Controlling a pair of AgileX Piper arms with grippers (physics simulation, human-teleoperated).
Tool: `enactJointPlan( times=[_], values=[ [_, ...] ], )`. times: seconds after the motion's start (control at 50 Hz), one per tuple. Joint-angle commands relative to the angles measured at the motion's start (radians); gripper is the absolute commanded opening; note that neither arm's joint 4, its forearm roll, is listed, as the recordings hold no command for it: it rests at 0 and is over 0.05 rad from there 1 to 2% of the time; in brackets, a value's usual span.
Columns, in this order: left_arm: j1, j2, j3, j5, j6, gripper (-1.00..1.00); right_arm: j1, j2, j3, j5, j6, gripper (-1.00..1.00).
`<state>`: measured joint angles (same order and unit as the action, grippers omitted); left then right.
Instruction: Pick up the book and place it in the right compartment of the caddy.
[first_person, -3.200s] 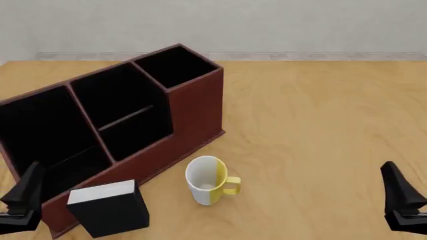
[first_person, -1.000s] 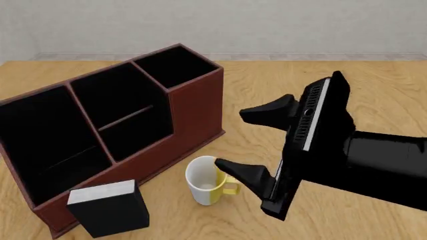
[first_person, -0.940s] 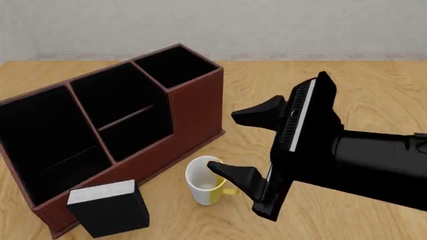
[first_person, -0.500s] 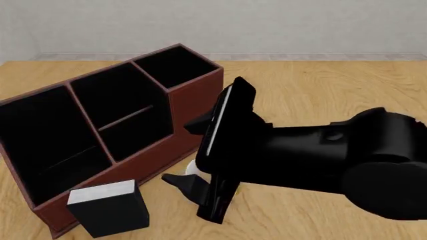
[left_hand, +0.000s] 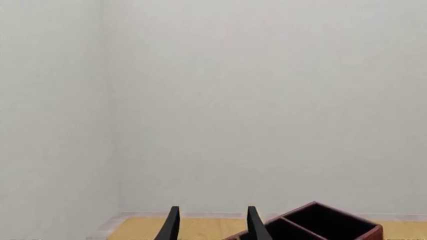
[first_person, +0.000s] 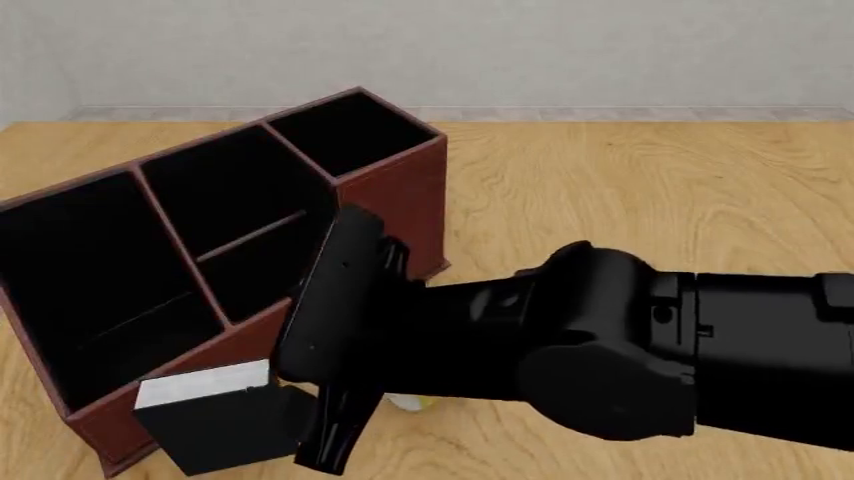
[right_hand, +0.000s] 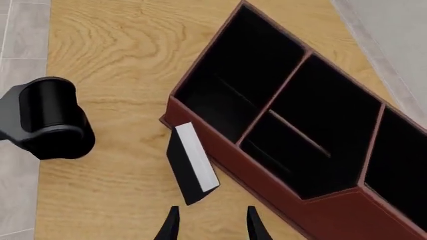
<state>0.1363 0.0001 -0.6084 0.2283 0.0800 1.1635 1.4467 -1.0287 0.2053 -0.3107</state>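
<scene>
Book (right_hand: 191, 165) stands at the table's (first_person: 641, 190) near-left corner, against the caddy's (first_person: 387, 200) front wall; right gripper (right_hand: 209, 225) hovers short of it, off to its right, fingers spread but not yet astride the covers; left gripper (left_hand: 211, 225) spread, parked clear; right compartment (first_person: 350, 132) vacant.

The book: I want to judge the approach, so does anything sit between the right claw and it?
Nothing visible does. In the right wrist view the open right claw looks straight at the small black-covered book with a white page edge, with only bare wooden table between them. The dark red-brown box caddy stands right beside the book.
</scene>
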Motion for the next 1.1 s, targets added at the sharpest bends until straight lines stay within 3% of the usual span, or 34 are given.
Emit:
enactJointPlan(
  times=[0.02, 0.5, 1.1],
  values=[
    [0.015, 0.0, 0.03, -0.019, 0.004, 1.0, 0.026, 0.099, -0.032, -0.039, 0.023, 1.0],
    [0.046, 0.0, 0.084, -0.054, -0.003, 1.0, -0.001, 0.252, -0.129, -0.038, 0.028, 1.0],
    [0.056, 0.0, 0.121, -0.084, 0.002, 1.0, 0.001, 0.36, -0.142, -0.103, 0.069, 1.0]
  ],
)
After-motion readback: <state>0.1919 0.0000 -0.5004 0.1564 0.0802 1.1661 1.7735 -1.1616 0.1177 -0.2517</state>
